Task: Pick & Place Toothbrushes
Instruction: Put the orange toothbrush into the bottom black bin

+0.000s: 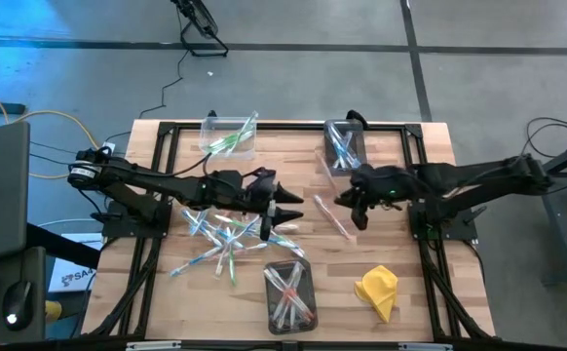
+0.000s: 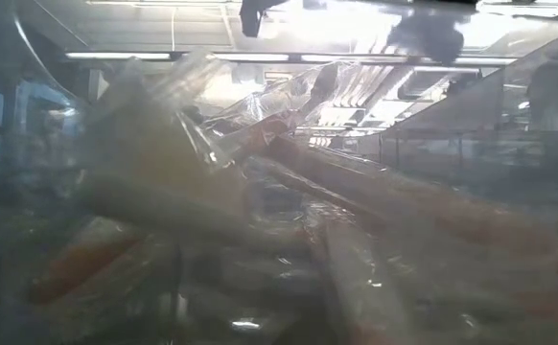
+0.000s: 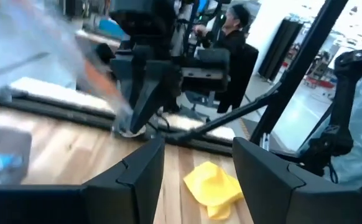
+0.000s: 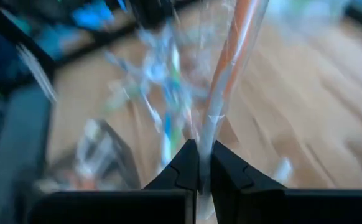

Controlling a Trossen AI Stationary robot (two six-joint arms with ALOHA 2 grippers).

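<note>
A loose pile of wrapped toothbrushes (image 1: 223,236) lies on the wooden table, left of centre. My right gripper (image 1: 346,202) hangs raised over the table's middle, slanting down, shut on one toothbrush (image 4: 227,59) with an orange stripe in a clear wrapper. My left gripper (image 1: 289,212) is held level beside the pile, pointing at the right gripper, open with nothing between its fingers (image 3: 140,180). One clear bin and two dark ones hold sorted toothbrushes: green ones at the far left (image 1: 230,136), blue ones at the far middle (image 1: 344,144), pink-red ones at the near edge (image 1: 290,294). My right gripper pinches the orange-striped toothbrush between its two fingers (image 4: 184,165), at one end of its clear wrapper (image 4: 204,140). The toothbrush runs on along the fingers' line, away from them, lifted clear of the table.
A crumpled yellow cloth (image 1: 378,290) lies near the right front corner. Bare wood shows between the bins and around the cloth. A black frame borders the table. Beyond the table's right side a person (image 3: 231,50) is seated in the room.
</note>
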